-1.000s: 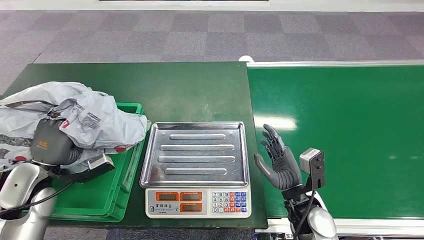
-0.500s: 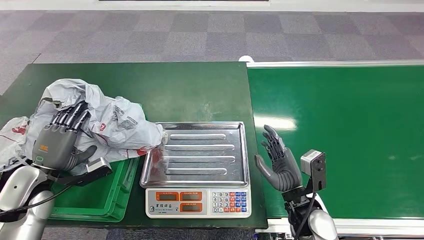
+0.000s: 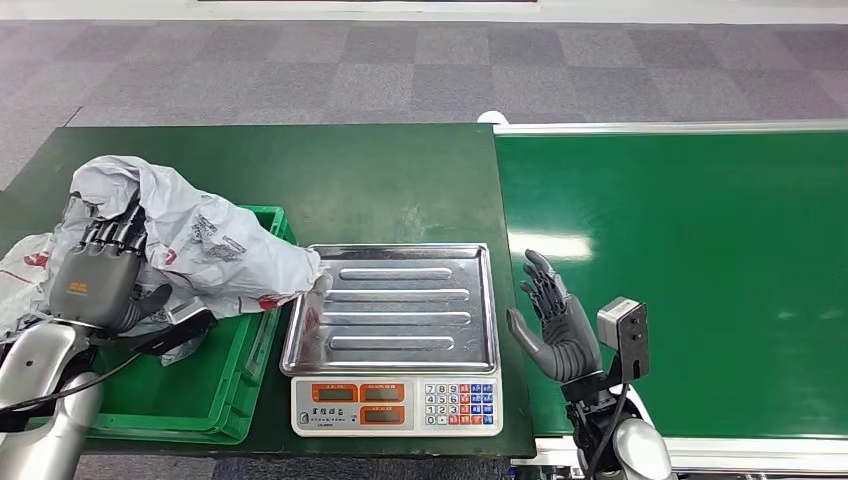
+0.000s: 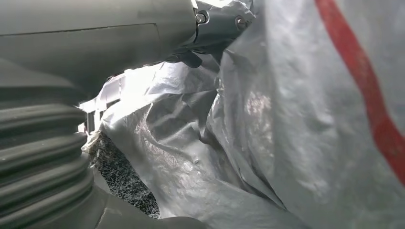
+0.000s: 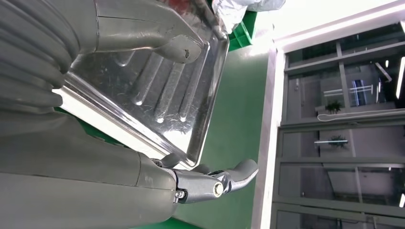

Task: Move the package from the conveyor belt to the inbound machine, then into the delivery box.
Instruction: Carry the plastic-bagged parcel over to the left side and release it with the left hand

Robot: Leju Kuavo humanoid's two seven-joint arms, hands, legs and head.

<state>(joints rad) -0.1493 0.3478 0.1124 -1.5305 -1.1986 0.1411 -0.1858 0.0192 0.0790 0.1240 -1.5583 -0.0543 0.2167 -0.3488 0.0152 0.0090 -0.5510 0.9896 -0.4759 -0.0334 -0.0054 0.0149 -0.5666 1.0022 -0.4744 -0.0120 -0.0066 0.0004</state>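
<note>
The grey plastic package with red markings lies crumpled over the green delivery box; its tip touches the left rim of the scale's steel tray. My left hand rests against the package's left side with its fingers stretched out along the plastic, not curled around it. Close behind that hand, the package crowds right up to the camera. My right hand stands open and upright at the seam between the table and the conveyor belt, holding nothing.
The scale with its keypad sits at the table's front edge, between the box and the belt. Dark green table surface stretches behind it. Grey carpet tiles lie beyond. The steel tray lies close beside my right hand.
My left hand's fingers straightened off the package and the hand drew back left. The package flopped right onto the tray's rim, then slid a little left. The right hand stayed still.
</note>
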